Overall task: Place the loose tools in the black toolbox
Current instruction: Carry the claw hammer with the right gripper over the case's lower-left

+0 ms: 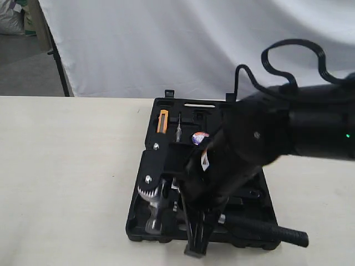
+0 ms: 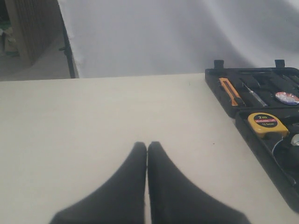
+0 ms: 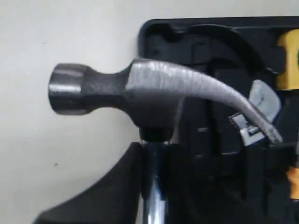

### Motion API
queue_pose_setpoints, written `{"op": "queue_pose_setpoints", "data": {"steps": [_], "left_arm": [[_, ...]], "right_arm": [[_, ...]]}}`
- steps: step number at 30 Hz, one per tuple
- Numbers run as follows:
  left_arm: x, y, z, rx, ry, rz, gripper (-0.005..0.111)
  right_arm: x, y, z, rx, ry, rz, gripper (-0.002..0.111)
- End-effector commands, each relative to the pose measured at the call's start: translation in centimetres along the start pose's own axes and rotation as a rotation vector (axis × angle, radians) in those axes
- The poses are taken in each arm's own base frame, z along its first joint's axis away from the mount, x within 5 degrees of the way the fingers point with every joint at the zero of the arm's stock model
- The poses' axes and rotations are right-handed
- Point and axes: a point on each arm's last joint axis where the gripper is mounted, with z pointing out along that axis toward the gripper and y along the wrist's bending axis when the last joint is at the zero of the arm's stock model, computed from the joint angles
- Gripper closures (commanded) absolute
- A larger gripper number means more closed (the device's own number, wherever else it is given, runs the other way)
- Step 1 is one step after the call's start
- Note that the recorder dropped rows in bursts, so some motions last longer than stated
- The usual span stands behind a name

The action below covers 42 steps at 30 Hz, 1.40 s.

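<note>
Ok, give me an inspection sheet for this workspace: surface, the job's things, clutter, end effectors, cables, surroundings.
Surface: beige table, with the toolbox lying on it.
Job's things: black toolbox lies open; hammer is held at its edge, face over the table, claw over the box; tape roll is in the box; a silver tool, possibly the wrench, sits in a recess.
Clutter: yellow tape measure, orange knife and screwdriver, all in the box.
End effectors: right end effector shut on the hammer's neck; left end effector shut, empty, over bare table.
Cables: black cable loops above the right arm.
Surroundings: white cloth backdrop; black stand leg.
</note>
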Motion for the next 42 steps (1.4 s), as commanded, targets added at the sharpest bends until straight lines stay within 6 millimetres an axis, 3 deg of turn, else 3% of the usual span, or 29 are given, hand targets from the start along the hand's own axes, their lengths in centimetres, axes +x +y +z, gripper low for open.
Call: {"op": "queue_pose_setpoints", "data": {"steps": [1,9,16,32,37,42], "left_arm": [[0.1,0.0,0.0,0.006,0.001,-0.011,0.106],[0.1,0.0,0.0,0.006,0.001,-0.011,0.106],[0.1,0.0,0.0,0.006,0.001,-0.011,0.106],[0.1,0.0,0.0,0.006,0.001,-0.011,0.106],[0.1,0.0,0.0,0.006,0.001,-0.011,0.106],[0.1,0.0,0.0,0.006,0.001,-0.011,0.106]], "right_arm": [[-1.1,-3.2,1.1,0.026,0.012,-0.009,0.109],[-3.0,-5.4,5.9,-0.054,0.108,-0.05,0.109],[-3.6,-6.3,8.9,-0.081,0.165,-0.096,0.109],[-4.0,-6.2,10.1,-0.089,0.173,-0.125,0.109],[-3.3,-5.8,12.2,-0.127,0.213,-0.12,0.109],[-3.1,-5.6,12.6,-0.136,0.224,-0.114,0.109]]}}
